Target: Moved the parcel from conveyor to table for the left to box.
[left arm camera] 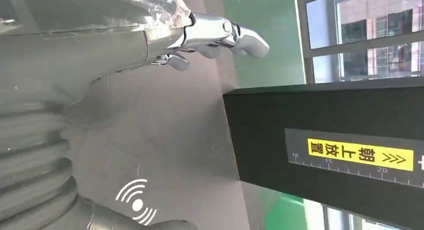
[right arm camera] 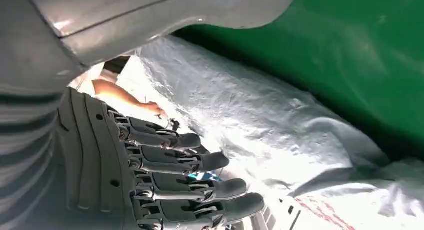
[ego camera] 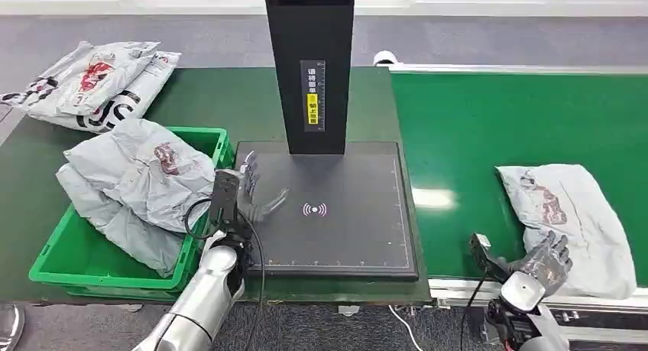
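Right hand: The right hand [ego camera: 547, 258] hovers at the near edge of the grey parcel [ego camera: 569, 213], fingers [right arm camera: 200, 162] apart and reaching over the wrinkled film; nothing is gripped, and whether the tips touch cannot be told.
Left hand: The left hand [ego camera: 252, 198] waits over the left edge of the dark scanning pad [ego camera: 344, 229], fingers loosely spread, holding nothing.
Parcel: It lies flat on the green conveyor [ego camera: 474, 137], at about 3 o'clock from the pad and well apart from it.
Risk, grip: The slack, glossy bag could slide out of a shallow grasp, or only a fold of film could be caught, so that the load sags and drops on the way across.
Risk, path: A low carry could drag the parcel over the pale conveyor rim [ego camera: 458, 290]; a wide swing could meet the black scanner post [ego camera: 309, 68] at 12 o'clock of the pad.
Risk, handover: A parcel set down too far right would probably leave the left hand short of it.
Surface: A dark green table [ego camera: 206, 99] carries the pad, marked with a white wireless sign [ego camera: 314, 209], and a green crate [ego camera: 53, 263] at 9 o'clock, heaped with grey bags [ego camera: 145, 175]; more bags [ego camera: 92, 83] lie at 10 o'clock.
Room: Grey carpeted floor [ego camera: 321, 328] lies beneath; the left wrist view catches tall windows [left arm camera: 360, 29] beyond the post.
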Controlling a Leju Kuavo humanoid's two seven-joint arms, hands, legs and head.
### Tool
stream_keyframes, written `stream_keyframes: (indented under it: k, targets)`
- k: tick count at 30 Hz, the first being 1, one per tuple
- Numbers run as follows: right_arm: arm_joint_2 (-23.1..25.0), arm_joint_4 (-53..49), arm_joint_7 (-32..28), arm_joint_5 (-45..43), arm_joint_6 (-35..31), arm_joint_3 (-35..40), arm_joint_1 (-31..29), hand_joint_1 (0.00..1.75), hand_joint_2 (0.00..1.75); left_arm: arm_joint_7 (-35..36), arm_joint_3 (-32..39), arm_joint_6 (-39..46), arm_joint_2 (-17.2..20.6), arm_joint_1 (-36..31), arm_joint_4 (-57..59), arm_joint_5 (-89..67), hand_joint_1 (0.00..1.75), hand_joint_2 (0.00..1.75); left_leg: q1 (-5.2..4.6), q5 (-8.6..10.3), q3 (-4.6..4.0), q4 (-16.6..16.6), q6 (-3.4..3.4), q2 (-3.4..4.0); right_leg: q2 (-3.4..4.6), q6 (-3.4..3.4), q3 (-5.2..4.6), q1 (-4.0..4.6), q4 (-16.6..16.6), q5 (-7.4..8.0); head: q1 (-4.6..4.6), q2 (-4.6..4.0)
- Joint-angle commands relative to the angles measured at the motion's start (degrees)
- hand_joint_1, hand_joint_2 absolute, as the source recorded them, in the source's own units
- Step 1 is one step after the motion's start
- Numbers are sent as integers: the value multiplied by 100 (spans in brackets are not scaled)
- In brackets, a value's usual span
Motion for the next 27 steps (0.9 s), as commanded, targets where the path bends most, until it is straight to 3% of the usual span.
stream_keyframes:
  k: [1, 16, 24, 27]
  targets:
    - [-113, 25, -17, -5, 74, 132, 58, 0, 175, 10, 59, -31, -8, -290, 434, 34, 0, 175, 1, 0, 7, -3, 0, -5, -10, -3, 10, 2, -4, -2, -2, 0]
    - [-113, 25, -17, -5, 74, 132, 58, 0, 175, 10, 59, -31, -8, -290, 434, 34, 0, 175, 2, 0, 9, -3, 2, -2, -7, -2, 13, 3, -6, -1, 0, -2]
    - [-88, 178, 112, -5, 731, 43, 149, 0, 175, -15, 47, -44, -76, -446, 695, 36, 0, 175, 4, 1, 17, -6, 2, -9, -16, -2, 24, 6, -12, -2, -2, -2]
    - [-130, 115, 112, -5, 698, 290, 170, 0, 175, -28, 51, 11, -83, -429, 749, 19, 0, 175, 4, 4, 27, -11, 4, -15, -24, 0, 38, 7, -20, -1, 0, 0]
